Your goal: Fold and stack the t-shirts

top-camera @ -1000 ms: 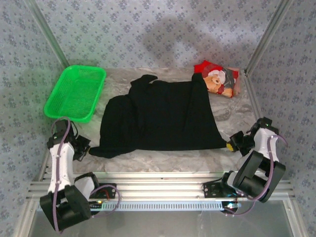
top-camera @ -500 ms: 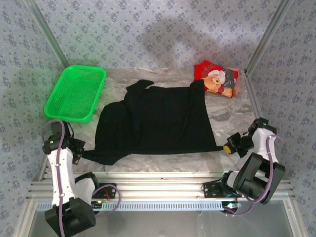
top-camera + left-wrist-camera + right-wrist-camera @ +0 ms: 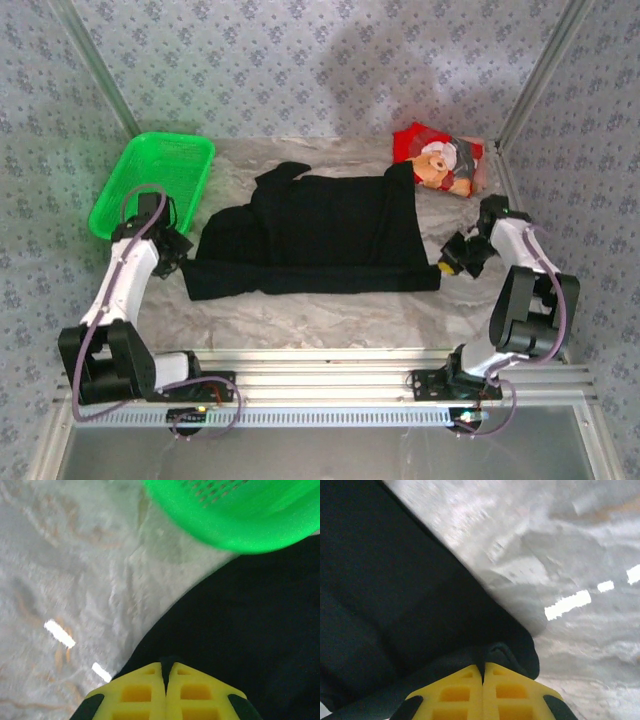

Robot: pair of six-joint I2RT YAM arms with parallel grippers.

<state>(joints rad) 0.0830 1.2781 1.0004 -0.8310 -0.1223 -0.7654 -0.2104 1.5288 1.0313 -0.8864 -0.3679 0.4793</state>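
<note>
The left pincer point(image 3: 183, 262) and right pincer point(image 3: 443, 267) each clamp one corner of the soft, flat-spread black t-shirt point(image 3: 320, 235).

Pale marbled table point(image 3: 330, 310) with black t-shirt point(image 3: 320, 235) mid-table, red teddy-bear t-shirt point(image 3: 440, 160) far right, green basket point(image 3: 150, 190) far left.

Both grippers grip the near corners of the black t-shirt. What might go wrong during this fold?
1. The left gripper, shut on the plain black cloth t-shirt, sits close beside the green plastic mesh basket. Pushing further forward may bump it.
2. The right gripper pinches only a small corner of cloth, which may slip out.
3. The black t-shirt's far right corner reaches the red cloth t-shirt with a printed teddy bear, which might get dragged.
</note>
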